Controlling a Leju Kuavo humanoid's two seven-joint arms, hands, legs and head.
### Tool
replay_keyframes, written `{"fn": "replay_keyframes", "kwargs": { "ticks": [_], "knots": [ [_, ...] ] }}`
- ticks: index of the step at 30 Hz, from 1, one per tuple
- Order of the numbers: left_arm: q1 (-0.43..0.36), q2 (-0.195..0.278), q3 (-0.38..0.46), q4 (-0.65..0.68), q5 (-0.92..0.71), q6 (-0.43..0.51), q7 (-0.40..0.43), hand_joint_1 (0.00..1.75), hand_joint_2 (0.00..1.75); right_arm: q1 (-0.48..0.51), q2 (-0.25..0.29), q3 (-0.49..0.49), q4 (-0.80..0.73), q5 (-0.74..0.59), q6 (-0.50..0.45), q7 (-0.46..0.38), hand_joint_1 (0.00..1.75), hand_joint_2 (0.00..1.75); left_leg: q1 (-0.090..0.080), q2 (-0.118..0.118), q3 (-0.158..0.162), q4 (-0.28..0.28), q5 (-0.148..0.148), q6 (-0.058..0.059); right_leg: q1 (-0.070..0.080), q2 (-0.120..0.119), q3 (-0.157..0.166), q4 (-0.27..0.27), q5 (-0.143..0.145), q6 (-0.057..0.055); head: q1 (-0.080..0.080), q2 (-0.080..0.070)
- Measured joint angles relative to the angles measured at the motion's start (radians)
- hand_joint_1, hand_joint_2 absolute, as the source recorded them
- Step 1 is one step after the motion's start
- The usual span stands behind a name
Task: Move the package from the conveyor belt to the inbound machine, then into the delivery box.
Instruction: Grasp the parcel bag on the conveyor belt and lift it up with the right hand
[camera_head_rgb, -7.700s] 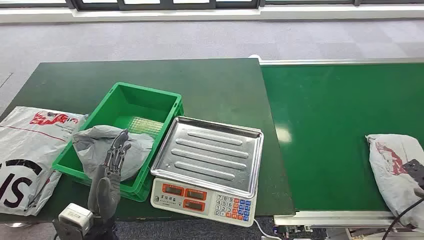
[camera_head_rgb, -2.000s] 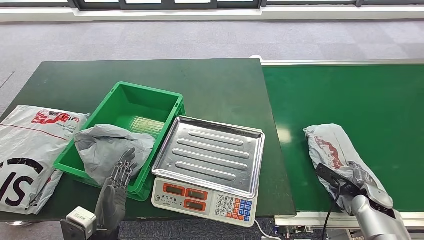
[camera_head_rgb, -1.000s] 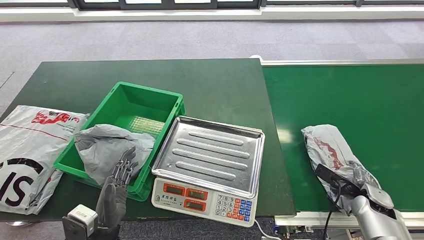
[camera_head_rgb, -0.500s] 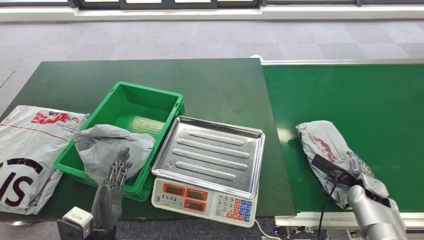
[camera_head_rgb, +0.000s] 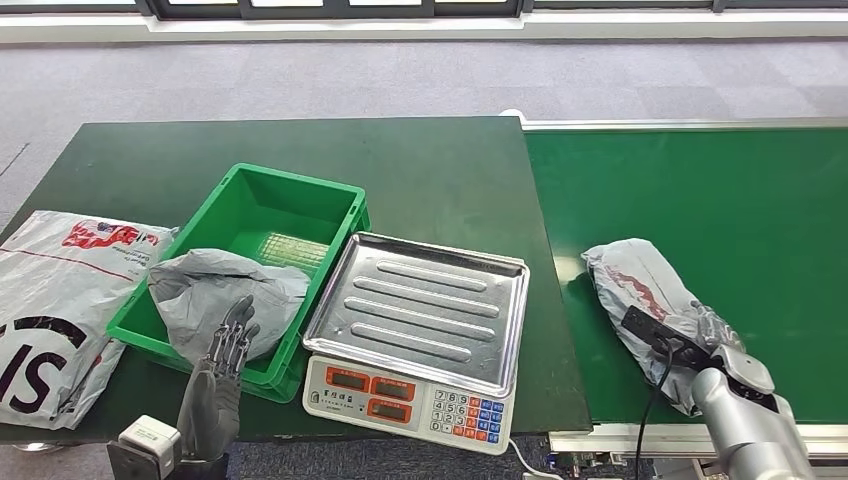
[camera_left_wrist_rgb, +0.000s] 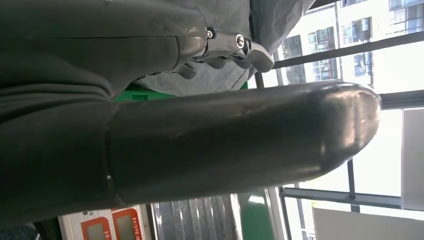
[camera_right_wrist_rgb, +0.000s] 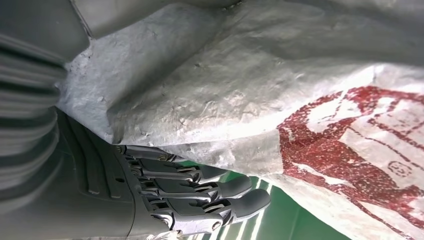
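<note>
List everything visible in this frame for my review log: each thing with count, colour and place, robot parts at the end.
Package: one, grey-white with red print, on the conveyor belt, held by the right hand.
Conveyor belt: one, green, right of the table.
Table: one, dark green, left of the belt.
Scale: one, white base with steel tray, near edge of the table; tray bare.
Delivery box: one, green, left of the scale.
Grey bag: one, inside the delivery box's near end.
White bag: one, white with red and black print, on the table left of the box.
Right hand: silver-grey, grips the package.
Left hand: dark grey, fingers straight, by the box's near rim.
</note>
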Motion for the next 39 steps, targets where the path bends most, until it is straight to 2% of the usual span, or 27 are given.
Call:
{"fn": "replay_keyframes", "kwargs": {
  "ticks": [39],
  "knots": [
    [-0.026, -0.005, 0.022, 0.026, 0.020, -0.031, -0.004, 0.00, 0.00, 0.016, 0.037, 0.000, 0.003, 0.003, -0.014, 0.012, 0.00, 1.75, 0.000, 0.000, 0.000, 0.000, 0.000, 0.000, 0.000, 0.000, 0.000, 0.000, 0.000, 0.000, 0.000, 0.000]
  ]
}}
